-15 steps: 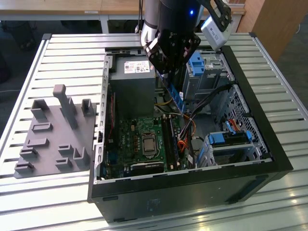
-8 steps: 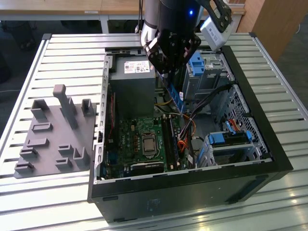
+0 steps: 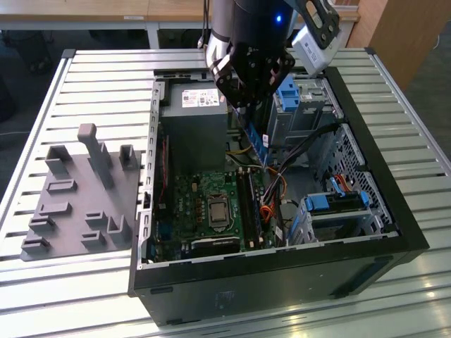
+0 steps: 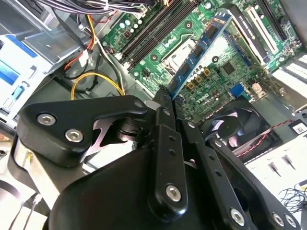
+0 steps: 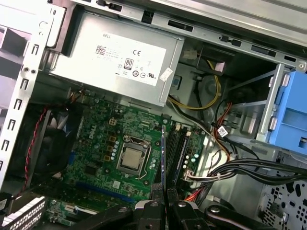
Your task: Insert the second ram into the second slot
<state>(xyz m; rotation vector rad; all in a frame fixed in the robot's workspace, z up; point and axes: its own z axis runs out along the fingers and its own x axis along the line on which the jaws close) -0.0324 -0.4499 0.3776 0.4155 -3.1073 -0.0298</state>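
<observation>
My gripper (image 3: 246, 116) hangs inside the open computer case (image 3: 394, 211), shut on the second ram (image 3: 257, 144), a thin blue stick held on edge. In the second wrist view the ram (image 4: 199, 50) juts out from the fingertips (image 4: 163, 103) over the green motherboard (image 4: 230, 72). In the first wrist view the ram (image 5: 163, 153) appears edge-on, above and alongside the black slots (image 5: 178, 149). The ram is in the air, apart from the slots (image 3: 248, 208). My gripper (image 5: 163, 194) grips its upper end.
A grey power supply (image 3: 194, 116) stands close beside the gripper. A blue drive cage (image 3: 289, 95) and loose cables (image 3: 296, 151) lie on the other side. The processor socket (image 5: 132, 158) borders the slots, with a fan (image 4: 230, 129) beyond it. A grey fixture plate (image 3: 77, 204) lies at the exterior view's left.
</observation>
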